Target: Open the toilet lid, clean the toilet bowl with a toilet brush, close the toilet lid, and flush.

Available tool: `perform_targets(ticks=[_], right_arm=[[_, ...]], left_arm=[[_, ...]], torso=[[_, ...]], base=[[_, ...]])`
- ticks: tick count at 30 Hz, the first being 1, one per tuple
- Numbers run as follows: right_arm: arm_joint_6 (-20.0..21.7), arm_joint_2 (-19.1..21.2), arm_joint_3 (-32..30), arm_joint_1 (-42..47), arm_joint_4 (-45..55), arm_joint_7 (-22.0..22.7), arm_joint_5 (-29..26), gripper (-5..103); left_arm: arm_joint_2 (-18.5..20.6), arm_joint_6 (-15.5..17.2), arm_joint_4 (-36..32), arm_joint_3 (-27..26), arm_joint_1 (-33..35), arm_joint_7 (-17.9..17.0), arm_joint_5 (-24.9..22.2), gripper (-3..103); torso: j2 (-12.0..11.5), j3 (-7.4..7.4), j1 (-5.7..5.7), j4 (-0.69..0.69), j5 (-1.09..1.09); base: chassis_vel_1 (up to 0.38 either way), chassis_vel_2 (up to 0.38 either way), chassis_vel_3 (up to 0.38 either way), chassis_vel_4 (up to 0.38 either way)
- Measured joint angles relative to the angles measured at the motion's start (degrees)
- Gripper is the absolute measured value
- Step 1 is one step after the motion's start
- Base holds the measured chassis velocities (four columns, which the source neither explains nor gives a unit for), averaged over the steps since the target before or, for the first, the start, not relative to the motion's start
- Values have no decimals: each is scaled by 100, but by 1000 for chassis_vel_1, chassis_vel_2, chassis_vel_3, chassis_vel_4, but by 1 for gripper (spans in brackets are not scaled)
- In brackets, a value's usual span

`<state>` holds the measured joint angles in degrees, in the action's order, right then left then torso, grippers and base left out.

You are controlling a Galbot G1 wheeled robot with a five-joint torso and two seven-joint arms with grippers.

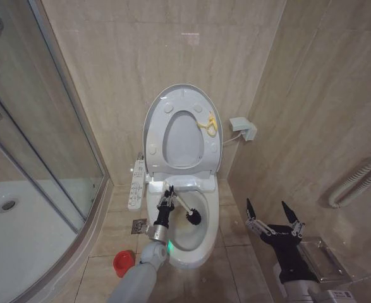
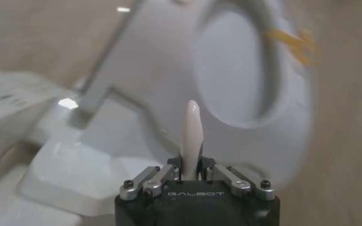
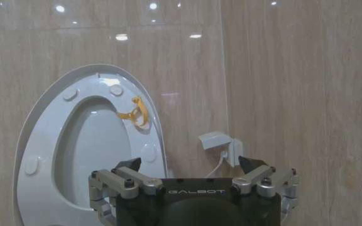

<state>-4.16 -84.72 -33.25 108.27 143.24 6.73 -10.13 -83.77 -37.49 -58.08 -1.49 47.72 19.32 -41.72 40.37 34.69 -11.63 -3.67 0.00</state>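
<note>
Left gripper clamps the toilet brush, head down in the toilet bowl just beside it; right gripper hangs wide open, empty.

Tiled bathroom, toilet bowl, shower tray

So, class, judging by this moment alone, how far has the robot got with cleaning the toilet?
Done: the glossy white plastic toilet lid stands raised against the wall. In hand: the left gripper is shut on the thin white-handled toilet brush, its dark head inside the white ceramic toilet bowl. Left: closing the lid and flushing. The right gripper hangs open beside the bowl.
</note>
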Motion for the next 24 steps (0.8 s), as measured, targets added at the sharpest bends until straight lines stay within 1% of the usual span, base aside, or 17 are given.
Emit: perform_targets(ticks=[1, 2, 3, 4, 6, 8, 10, 12, 13, 16, 17, 18, 21, 22, 24], right_arm=[[0, 0, 0, 0, 0, 0, 0, 100], [0, 0, 0, 0, 0, 1, 0, 100], [0, 0, 0, 0, 0, 0, 0, 100], [0, 0, 0, 0, 0, 0, 0, 100], [0, 0, 0, 0, 0, 0, 0, 100], [0, 0, 0, 0, 0, 0, 0, 100], [0, 0, 0, 0, 0, 0, 0, 100], [0, 0, 0, 0, 0, 0, 0, 100], [0, 0, 0, 0, 0, 0, 0, 100], [0, 0, 0, 0, 0, 1, 0, 100], [0, 0, 0, 0, 0, 1, 0, 100], [0, 0, 0, 0, 0, 0, 0, 100], [0, 0, 0, 0, 0, 0, 0, 100], [0, 0, 0, 0, 0, 0, 0, 100], [0, 0, 0, 0, 0, 0, 0, 100]], left_arm=[[107, 2, -6, -35, 58, 171, 404, 19], [170, -1, -13, -75, 96, 278, 642, 19], [270, -6, -37, -132, 147, 431, 983, 19], [270, -6, -37, -132, 147, 431, 983, 19], [396, -4, -102, -170, 232, 551, 1232, 19], [456, -1, -169, -192, 286, 599, 1285, 19], [540, 63, -364, -195, 410, 595, 1167, 19], [573, 163, -560, -192, 557, 530, 908, 19], [573, 163, -560, -192, 557, 530, 908, 19], [567, 462, -858, -147, 862, 285, 309, 19], [567, 462, -858, -147, 862, 285, 309, 19], [539, 573, -927, -128, 968, 175, 97, 19], [417, 719, -946, -64, 1139, 18, -241, 19], [417, 719, -946, -64, 1139, 18, -241, 19], [333, 820, -962, 7, 1166, -90, -575, 19]], torso=[[0, 0, 0, 0, 0], [0, 0, 0, 2, 0], [0, 0, 0, 2, 1], [0, 0, 0, 2, 1], [0, 0, 0, 3, 0], [0, 0, 0, 1, 0], [0, 0, 0, -1, 0], [0, 0, 0, -1, 0], [0, 0, 0, -1, 0], [0, 0, 0, 1, 1], [0, 0, 0, 1, 1], [0, 0, 0, 2, 1], [0, -1, 1, 4, 3], [0, -1, 1, 4, 3], [1, -1, 1, 5, 3]], base=[[0, 0, 0, 0], [0, 0, 0, 0], [0, 0, 0, 0], [0, 0, 0, 0], [0, 0, 0, 0], [0, 0, 0, 0], [0, 0, 0, 0], [0, 0, 0, 0], [0, 0, 0, 0], [0, 0, 0, 0], [0, 0, 0, 0], [0, 0, 0, 0], [0, 0, 0, 0], [0, 0, 0, 0], [0, 0, 0, 0]])
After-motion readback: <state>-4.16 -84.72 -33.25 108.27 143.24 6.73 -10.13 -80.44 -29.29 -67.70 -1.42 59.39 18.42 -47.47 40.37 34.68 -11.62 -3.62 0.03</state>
